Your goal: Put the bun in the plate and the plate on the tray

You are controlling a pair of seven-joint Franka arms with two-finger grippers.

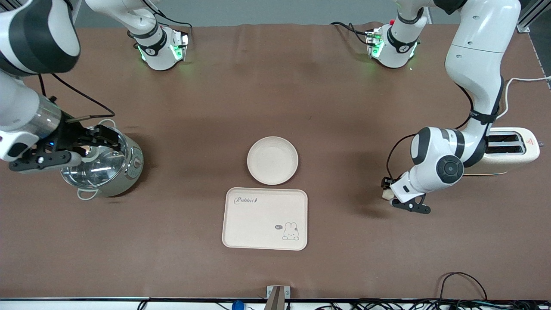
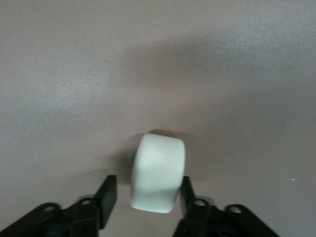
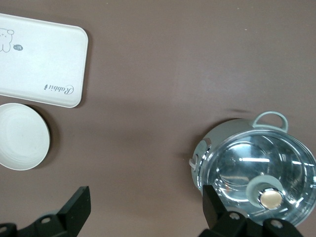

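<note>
The bun (image 1: pixel 385 195) lies on the brown table toward the left arm's end, beside the toaster. My left gripper (image 1: pixel 388 191) is down at it, open, fingers either side. In the left wrist view the bun (image 2: pixel 158 170) stands between the jaws of the left gripper (image 2: pixel 148 190); one finger touches it and the other is a small gap away. The round plate (image 1: pixel 272 160) sits empty at the table's middle, and the rabbit tray (image 1: pixel 265 218) lies just nearer the camera, empty. My right gripper (image 1: pixel 107 137) hangs open and empty over the pot.
A steel pot with a glass lid (image 1: pixel 103 165) stands at the right arm's end, also in the right wrist view (image 3: pixel 256 173). A cream toaster (image 1: pixel 512 150) stands at the left arm's end. The right wrist view shows the plate (image 3: pixel 22 143) and tray (image 3: pixel 39 64).
</note>
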